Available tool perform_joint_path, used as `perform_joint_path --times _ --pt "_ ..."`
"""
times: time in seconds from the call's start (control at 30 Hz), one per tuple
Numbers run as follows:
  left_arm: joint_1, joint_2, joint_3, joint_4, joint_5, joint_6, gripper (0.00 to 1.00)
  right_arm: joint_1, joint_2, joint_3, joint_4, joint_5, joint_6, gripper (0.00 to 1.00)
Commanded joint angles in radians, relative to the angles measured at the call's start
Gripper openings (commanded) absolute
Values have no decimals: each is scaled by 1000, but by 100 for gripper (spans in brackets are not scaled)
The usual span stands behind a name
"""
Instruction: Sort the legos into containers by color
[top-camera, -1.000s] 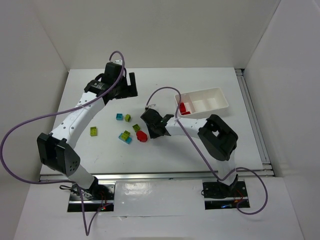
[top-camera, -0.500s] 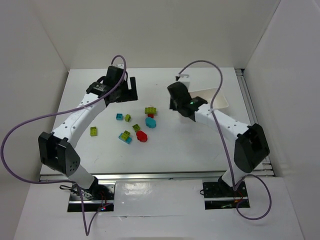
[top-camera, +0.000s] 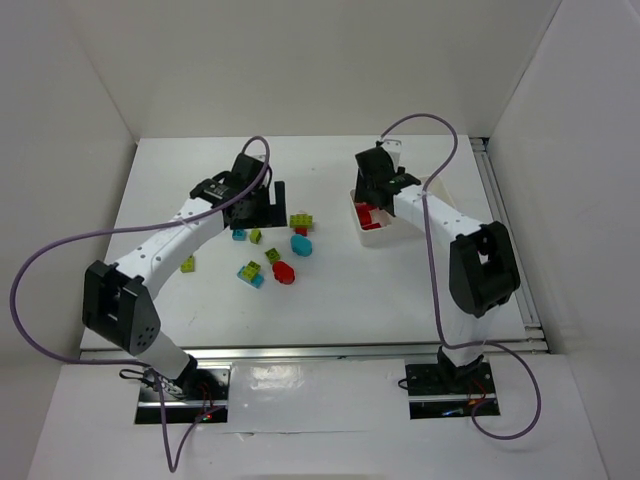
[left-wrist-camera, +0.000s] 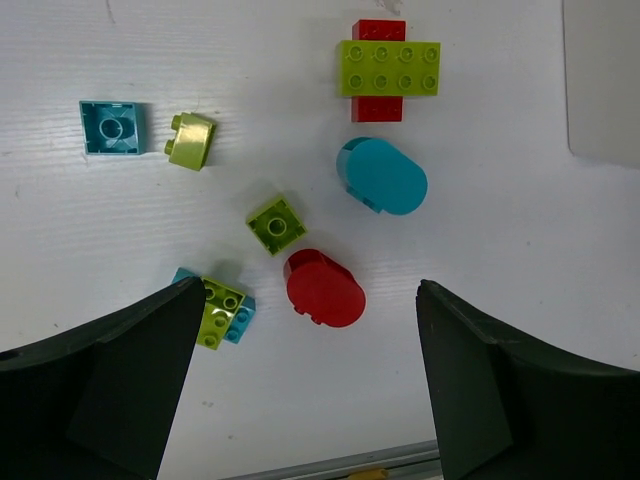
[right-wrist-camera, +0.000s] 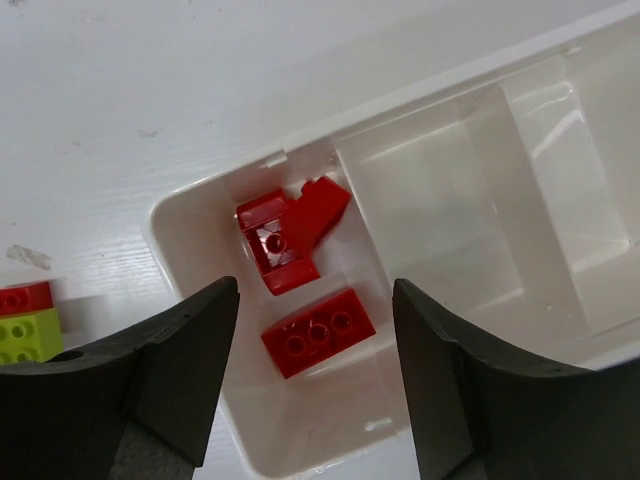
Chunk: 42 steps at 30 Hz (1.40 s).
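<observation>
A white table (top-camera: 420, 290), walled in white on three sides, is seen beneath both arms. The right gripper (right-wrist-camera: 312, 290) is held above the end compartment of the white tray (right-wrist-camera: 440, 190). Its fingers are spread wide and nothing is held between them. Directly under it a flat studded red brick (right-wrist-camera: 320, 332) is seen, with what look like two smaller red pieces (right-wrist-camera: 285, 240) touching each other just beyond. No bricks are seen in the two compartments to its right.

The left gripper (top-camera: 268, 203) is likewise wide open and empty, and is poised over the loose bricks. A rounded red brick (left-wrist-camera: 325, 290) is seen between its fingertips, on the table below. A small green brick (left-wrist-camera: 276, 224) lies just ahead of that one, a rounded blue brick (left-wrist-camera: 385, 178) farther ahead, and a red-and-green stack (left-wrist-camera: 388, 68) farthest. A green-on-blue pair (left-wrist-camera: 220, 310) is seen beside the left finger, also on the table below.

The sorting is judged to be at an early stage, since only red is seen in the tray and most bricks remain on the table. A pick by the left gripper appears to be in hand. A straight descent and a firm close on the rounded red brick would be called for, without the green brick beside it being nudged. Slipping on the curved sides is to be guarded against.
</observation>
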Motion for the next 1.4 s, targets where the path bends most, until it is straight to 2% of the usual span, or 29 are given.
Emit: perform_joint_path --times 0.0,0.13,0.27,0.3,0.37,0.43,0.5,0.63,1.17,1.27,1.3,1.37 --pt "2 -52 7 8 -34 -14 96 27 -50 65 -1 37 -8 71" --pt "24 -52 54 -27 -85 7 97 119 -136 34 -13 39 -42 70" --pt "86 -75 76 -40 -119 17 97 250 -210 -56 28 -88 -62 69" --pt "98 -86 76 -49 -119 17 97 298 -210 -87 40 -160 -72 72" --pt "129 -98 76 -49 -128 17 97 352 -193 -118 63 -214 -95 77" --pt "147 -109 76 -49 -137 8 97 423 -167 -138 82 -277 -115 88" --pt "166 -131 76 -49 -137 8 97 463 -104 -120 82 -315 -149 93" --pt "201 -140 67 -49 -117 -2 97 537 17 -58 71 -325 -184 96" --pt "210 -149 27 -49 -89 8 97 561 261 74 115 -237 -207 79" --pt "210 -149 27 -49 -89 8 97 561 272 98 124 -205 -197 69" --pt "210 -149 27 -49 -89 8 97 561 272 98 125 -196 -197 57" --pt "210 -149 27 -49 -89 8 97 561 245 120 106 -185 -185 45"
